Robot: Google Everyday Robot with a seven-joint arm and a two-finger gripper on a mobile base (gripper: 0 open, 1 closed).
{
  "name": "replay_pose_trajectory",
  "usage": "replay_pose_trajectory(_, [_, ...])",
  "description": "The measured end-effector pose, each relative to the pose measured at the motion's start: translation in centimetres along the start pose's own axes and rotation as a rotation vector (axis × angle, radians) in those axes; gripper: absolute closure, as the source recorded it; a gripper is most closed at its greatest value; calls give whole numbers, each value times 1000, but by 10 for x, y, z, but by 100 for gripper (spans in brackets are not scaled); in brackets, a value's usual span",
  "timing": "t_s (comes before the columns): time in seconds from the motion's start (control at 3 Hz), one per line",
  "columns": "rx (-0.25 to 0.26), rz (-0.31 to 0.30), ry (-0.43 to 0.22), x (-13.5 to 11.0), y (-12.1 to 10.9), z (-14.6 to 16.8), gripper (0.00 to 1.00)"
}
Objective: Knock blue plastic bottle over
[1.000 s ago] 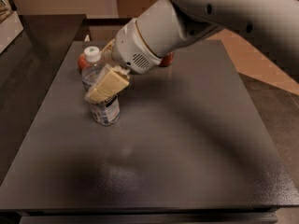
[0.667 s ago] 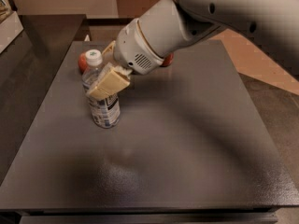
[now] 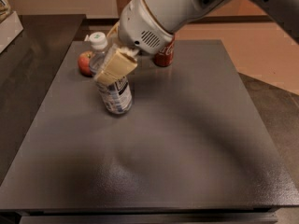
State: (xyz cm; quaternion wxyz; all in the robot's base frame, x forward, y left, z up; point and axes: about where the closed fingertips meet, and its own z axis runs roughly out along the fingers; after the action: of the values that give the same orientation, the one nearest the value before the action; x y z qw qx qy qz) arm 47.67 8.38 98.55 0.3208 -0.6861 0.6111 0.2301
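Note:
The blue plastic bottle is clear, with a white cap and a pale label with dark print. It is held just above the dark grey table at the left rear and leans with its cap to the left. My gripper is against the bottle's upper body, its tan pad covering the shoulder. The white arm reaches in from the upper right.
A red Coca-Cola can stands behind the arm at the table's rear middle, partly hidden. A red apple sits just left of and behind the bottle. A dark counter adjoins the table's left side.
The gripper and the bottle's cap have shifted a little right and toward the back. The bottle still leans left, its base now off the table.

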Motion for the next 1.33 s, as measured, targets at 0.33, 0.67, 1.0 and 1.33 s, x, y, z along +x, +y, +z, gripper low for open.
replay_pose_trajectory(0.33, [29,-50,143,4,-11,-26,100])
replay_pose_trajectory(0.67, [39,-102,297,19,-16,-39,100])
replay_pose_trajectory(1.0, [33,-151,453,36,-17,-41,100])
replay_pose_trajectory(1.33, [3,-202,576,50,-13,-36,100])
